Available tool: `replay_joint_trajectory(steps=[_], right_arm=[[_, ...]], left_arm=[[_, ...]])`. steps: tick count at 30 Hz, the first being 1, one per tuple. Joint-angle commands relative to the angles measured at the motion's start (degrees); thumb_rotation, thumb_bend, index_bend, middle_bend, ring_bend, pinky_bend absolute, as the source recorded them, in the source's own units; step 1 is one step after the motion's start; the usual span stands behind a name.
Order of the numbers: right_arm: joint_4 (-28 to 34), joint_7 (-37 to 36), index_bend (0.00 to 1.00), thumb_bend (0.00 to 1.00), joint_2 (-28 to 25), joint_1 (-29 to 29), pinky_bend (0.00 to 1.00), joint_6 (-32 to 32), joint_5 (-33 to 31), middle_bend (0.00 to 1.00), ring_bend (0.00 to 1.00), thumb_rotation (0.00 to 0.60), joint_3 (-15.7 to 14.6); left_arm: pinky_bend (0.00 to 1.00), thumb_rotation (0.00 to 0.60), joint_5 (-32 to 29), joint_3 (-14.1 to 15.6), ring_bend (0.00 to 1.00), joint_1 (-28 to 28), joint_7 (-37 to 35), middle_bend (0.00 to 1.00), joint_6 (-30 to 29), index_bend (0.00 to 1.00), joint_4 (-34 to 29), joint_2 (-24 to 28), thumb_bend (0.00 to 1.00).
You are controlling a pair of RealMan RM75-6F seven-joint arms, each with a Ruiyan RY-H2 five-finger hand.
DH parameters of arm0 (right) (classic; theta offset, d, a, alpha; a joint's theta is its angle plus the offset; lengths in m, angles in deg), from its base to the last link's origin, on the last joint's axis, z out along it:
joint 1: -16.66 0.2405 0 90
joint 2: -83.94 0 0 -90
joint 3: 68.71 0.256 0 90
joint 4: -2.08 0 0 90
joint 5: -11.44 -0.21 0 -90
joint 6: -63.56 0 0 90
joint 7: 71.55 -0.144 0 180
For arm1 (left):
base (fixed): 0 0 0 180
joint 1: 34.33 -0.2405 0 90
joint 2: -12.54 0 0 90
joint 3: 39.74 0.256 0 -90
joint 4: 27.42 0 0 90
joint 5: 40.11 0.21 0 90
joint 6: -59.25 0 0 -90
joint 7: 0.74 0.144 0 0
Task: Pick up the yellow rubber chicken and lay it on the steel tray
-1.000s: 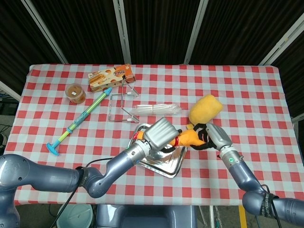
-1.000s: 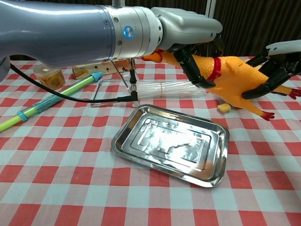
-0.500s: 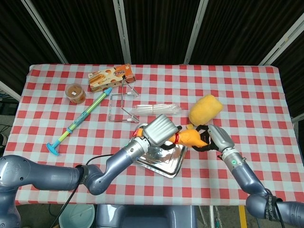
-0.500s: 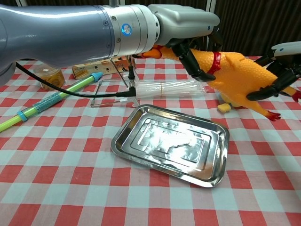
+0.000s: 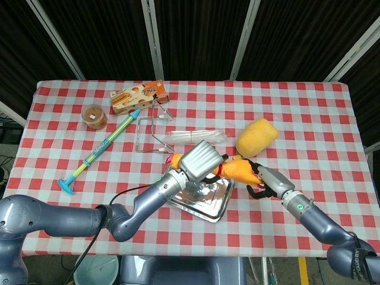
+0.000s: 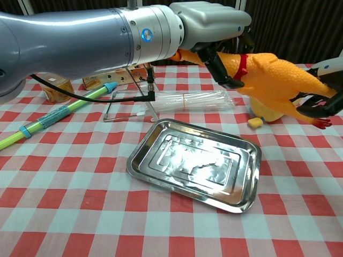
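The left robot hand (image 6: 214,24) is seen clamped on the neck of the yellow rubber chicken (image 6: 270,80), which is held in the air above the far right edge of the steel tray (image 6: 161,166). The right robot hand (image 5: 261,181) has been drawn back toward the bench's near edge within the last second; its fingers are now spread and nothing is held, so the handover looks complete and only the lowering is judged to remain. The chicken's long axis runs left-right, beak left, feet right.
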Motion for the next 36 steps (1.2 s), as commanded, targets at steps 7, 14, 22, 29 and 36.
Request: replay_joint_trajectory(steps=[7, 14, 22, 29, 36], right_arm=[[-0.7, -3.86, 0.0, 0.32, -1.06, 0.05, 0.1, 2.95, 4.4, 0.13, 0.03, 0.6, 0.71], [-2.05, -5.43, 0.0, 0.13, -0.85, 0.15, 0.07, 3.27, 4.6, 0.08, 0.0, 0.6, 0.62], [-4.08, -5.15, 0.0, 0.12, 1.12, 0.08, 0.06, -0.37, 1.23, 0.04, 0.0, 0.6, 0.77], [-5.17, -2.9, 0.0, 0.12, 2.07, 0.4, 0.05, -2.52, -0.91, 0.01, 0.0, 0.6, 0.18], [-3.33, -0.63, 0.0, 0.12, 1.6, 0.65, 0.05, -3.27, -1.59, 0.01, 0.0, 0.6, -0.68]], left_arm=[[0.66, 0.6, -0.38, -0.18, 0.63, 0.54, 0.77, 0.69, 0.95, 0.61, 1.44, -0.94, 0.63], [0.66, 0.6, -1.06, 0.09, 0.63, 0.76, 0.79, 0.69, 2.29, 0.61, 1.27, -1.41, 0.63], [0.66, 0.6, -0.93, 0.8, 0.63, 0.53, 1.12, 0.69, 2.47, 0.61, 1.52, -1.96, 0.63], [0.66, 0.6, -0.83, 0.66, 0.63, 0.36, 1.09, 0.69, 2.26, 0.61, 1.4, -2.06, 0.63], [0.66, 0.6, -1.57, 0.59, 0.63, 0.84, 3.15, 0.7, 1.28, 0.62, 2.43, -3.26, 0.63]])
